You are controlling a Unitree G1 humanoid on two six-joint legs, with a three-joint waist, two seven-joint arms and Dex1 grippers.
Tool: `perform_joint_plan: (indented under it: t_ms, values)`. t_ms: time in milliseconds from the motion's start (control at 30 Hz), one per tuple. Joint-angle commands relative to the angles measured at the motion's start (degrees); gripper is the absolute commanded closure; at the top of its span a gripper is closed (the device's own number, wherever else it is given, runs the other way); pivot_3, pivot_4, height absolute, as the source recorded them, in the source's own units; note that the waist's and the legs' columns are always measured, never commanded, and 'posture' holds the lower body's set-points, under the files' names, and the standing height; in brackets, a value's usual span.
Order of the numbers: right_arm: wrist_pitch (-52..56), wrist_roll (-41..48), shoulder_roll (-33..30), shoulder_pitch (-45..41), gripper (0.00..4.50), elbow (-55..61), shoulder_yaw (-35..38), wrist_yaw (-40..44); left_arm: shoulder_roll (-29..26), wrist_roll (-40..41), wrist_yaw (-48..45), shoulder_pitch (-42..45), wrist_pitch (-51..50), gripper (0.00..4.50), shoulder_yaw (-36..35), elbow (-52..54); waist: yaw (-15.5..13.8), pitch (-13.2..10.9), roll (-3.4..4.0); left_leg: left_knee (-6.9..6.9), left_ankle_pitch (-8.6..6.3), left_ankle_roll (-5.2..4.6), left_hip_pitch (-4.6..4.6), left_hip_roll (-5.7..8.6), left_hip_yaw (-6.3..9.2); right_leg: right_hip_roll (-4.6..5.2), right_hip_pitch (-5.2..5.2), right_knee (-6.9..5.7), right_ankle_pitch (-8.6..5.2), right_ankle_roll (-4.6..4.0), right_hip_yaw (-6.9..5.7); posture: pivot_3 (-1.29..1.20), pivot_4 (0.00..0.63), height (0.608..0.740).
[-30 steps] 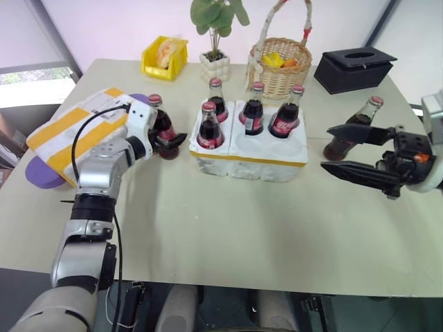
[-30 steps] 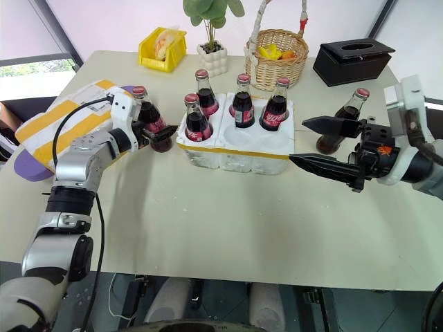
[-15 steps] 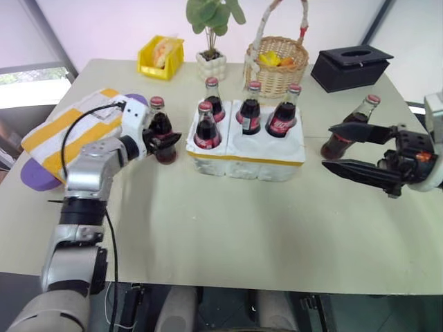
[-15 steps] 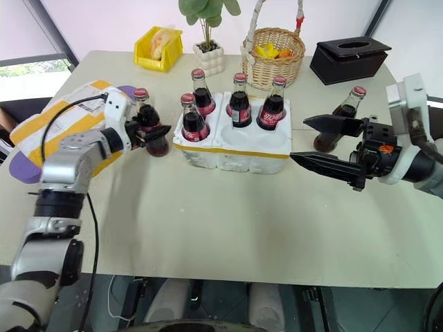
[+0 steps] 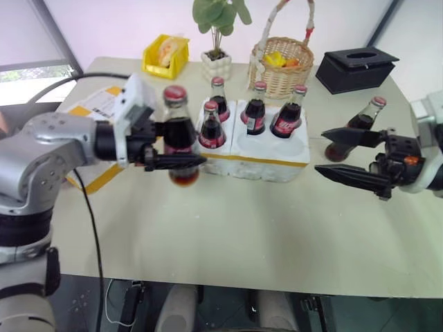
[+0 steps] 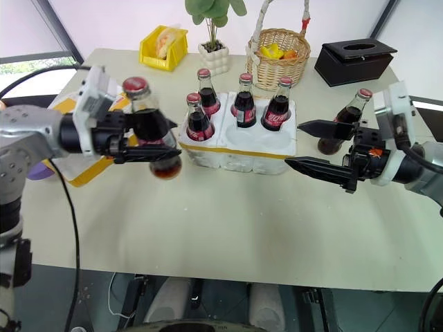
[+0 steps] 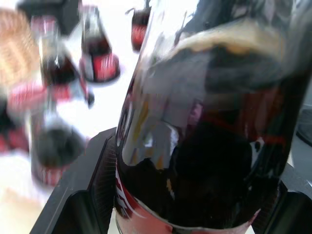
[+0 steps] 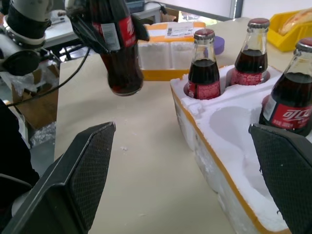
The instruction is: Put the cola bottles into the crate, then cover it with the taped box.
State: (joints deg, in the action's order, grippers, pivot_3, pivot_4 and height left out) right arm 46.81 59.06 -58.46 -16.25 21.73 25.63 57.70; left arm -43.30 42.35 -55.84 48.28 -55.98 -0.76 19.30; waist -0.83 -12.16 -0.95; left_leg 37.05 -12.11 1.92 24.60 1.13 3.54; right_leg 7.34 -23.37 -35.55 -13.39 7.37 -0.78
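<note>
Above the table (image 5: pixel 228 228), just beside the crate's near-left corner, the left gripper (image 5: pixel 181 144) clamps a cola bottle (image 5: pixel 178 135) by its label, upright and clear of the surface. Beyond it the crate (image 5: pixel 259 160) holds four bottles, with two holes open at its near right. The taped box (image 5: pixel 93 111) lies behind the left arm. The right gripper (image 5: pixel 349 155) hangs wide and empty near the sixth bottle (image 5: pixel 356 128). Loading is the step; next the held bottle needs carrying over an open hole and lowering straight in.
</note>
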Motion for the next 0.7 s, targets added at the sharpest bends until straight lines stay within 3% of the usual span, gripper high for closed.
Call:
perform_joint_plan:
  t_ms: [33,200,367,533,700]
  values:
    - [-1.0,0.8,0.31,-0.85,0.0,1.03,1.16,-0.07,7.46,-1.79,6.1,8.05,0.68,1.74,2.69,-3.67,0.09,-0.01,-0.01,0.01,0.0,0.0,0.01,0.02,0.0,0.0,0.0,0.01,0.02,0.03,0.0,0.0,0.15,0.74]
    - [-0.6,1.55,0.9,0.39,0.0,2.47,2.13,-1.08,17.22,-3.42,10.08,13.99,1.04,1.74,5.76,-8.91,0.41,-0.02,-0.03,-0.04,-0.02,-0.05,0.05,0.03,-0.01,-0.01,-0.03,0.08,0.16,0.32,0.03,0.0,0.15,0.74]
    - [-5.95,-5.42,6.27,0.98,0.0,0.43,-4.5,-1.96,25.53,-7.73,18.11,15.84,0.63,1.74,8.55,-12.91,0.58,-0.05,0.01,-0.1,-0.09,-0.17,-0.03,-0.04,-0.02,-0.15,-0.07,0.04,0.14,0.38,0.12,0.0,0.15,0.74]
    - [-6.49,-6.0,7.01,2.28,0.0,0.89,-4.04,-2.25,31.0,-13.39,30.47,16.84,-2.91,1.74,7.65,-16.13,0.32,-0.07,0.05,-0.02,-0.09,-0.17,-0.02,-0.03,-0.07,-0.15,-0.08,0.02,0.16,0.37,0.23,0.0,0.15,0.74]
    - [-7.37,-6.54,7.31,3.19,0.0,0.79,-4.39,-2.01,35.44,-16.16,36.18,16.42,-1.63,1.74,6.99,-17.14,0.09,-0.08,0.05,-0.01,-0.09,-0.17,-0.01,-0.02,-0.07,-0.15,-0.07,0.04,0.17,0.38,0.23,0.0,0.15,0.74]
